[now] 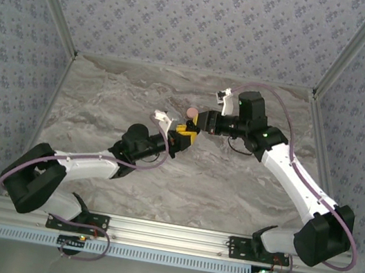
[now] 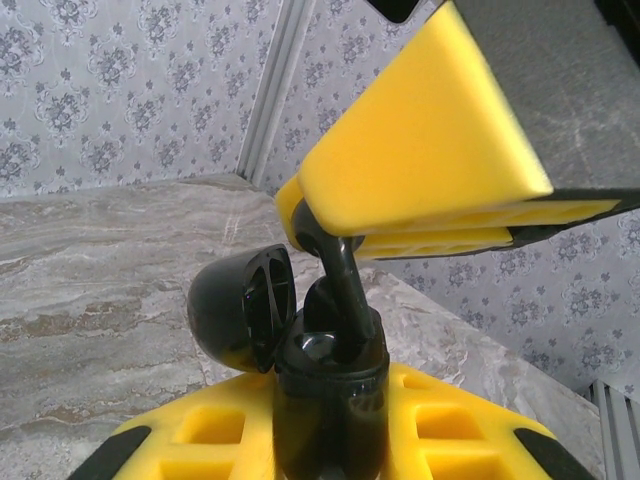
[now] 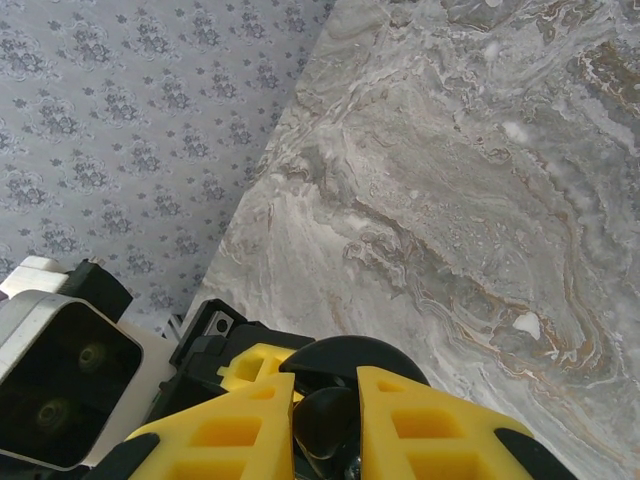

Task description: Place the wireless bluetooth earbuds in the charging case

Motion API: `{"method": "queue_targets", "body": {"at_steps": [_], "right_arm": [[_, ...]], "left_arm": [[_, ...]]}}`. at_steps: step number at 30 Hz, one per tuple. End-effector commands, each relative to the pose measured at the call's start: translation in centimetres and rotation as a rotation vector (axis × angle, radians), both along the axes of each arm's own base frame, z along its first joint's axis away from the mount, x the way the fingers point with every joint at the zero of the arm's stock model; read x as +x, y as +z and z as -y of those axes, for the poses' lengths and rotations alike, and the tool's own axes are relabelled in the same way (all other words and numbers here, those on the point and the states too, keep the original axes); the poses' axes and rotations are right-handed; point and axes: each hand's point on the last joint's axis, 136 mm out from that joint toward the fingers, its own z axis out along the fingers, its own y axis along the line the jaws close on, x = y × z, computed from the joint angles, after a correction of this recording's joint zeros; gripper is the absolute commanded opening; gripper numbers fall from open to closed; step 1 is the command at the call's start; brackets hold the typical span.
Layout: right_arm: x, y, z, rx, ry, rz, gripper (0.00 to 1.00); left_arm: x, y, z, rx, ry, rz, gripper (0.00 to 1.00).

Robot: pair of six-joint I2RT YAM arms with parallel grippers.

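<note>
The left gripper (image 2: 330, 445) has its yellow foam-padded fingers clamped tight on a glossy black, rounded charging case (image 2: 330, 390). It's holding the case upright, with the domed flip lid (image 2: 240, 310) swung open to the left and the grey marbled table (image 1: 105, 95) behind. From the right, the right gripper (image 3: 325, 405) is pinched shut on a black comma-shaped wireless earbud (image 2: 342, 285), whose lower end is down in the case's open mouth. There's a tiny pale pink thing (image 1: 191, 113) just past the two grippers, no idea what it is.
</note>
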Motion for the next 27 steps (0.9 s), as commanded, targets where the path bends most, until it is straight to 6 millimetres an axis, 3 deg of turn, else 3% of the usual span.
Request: {"method": "queue_targets", "body": {"at_steps": [1,13,21,23,27], "right_arm": [[-0.7,-0.8,-0.1,-0.021,0.021,-0.005,0.21],[-1.2,-1.0,-0.2,-0.059,0.028,0.008,0.21],[-2.1,-1.4,-0.3,-0.108,0.05,0.016,0.37],[-2.0,-0.2,-0.6,-0.101,0.053,0.043,0.39],[-2.3,0.0,-0.7,-0.105,0.069,0.05,0.42]], "left_arm": [[-0.3,3.9,0.0,-0.074,0.0,0.068,0.22],[0.1,4.1,-0.2,-0.067,0.027,0.063,0.22],[0.2,4.0,-0.1,-0.049,0.029,0.062,0.22],[0.2,3.9,-0.1,-0.043,0.029,0.061,0.22],[0.1,3.8,0.1,-0.03,0.018,0.065,0.22]]}}
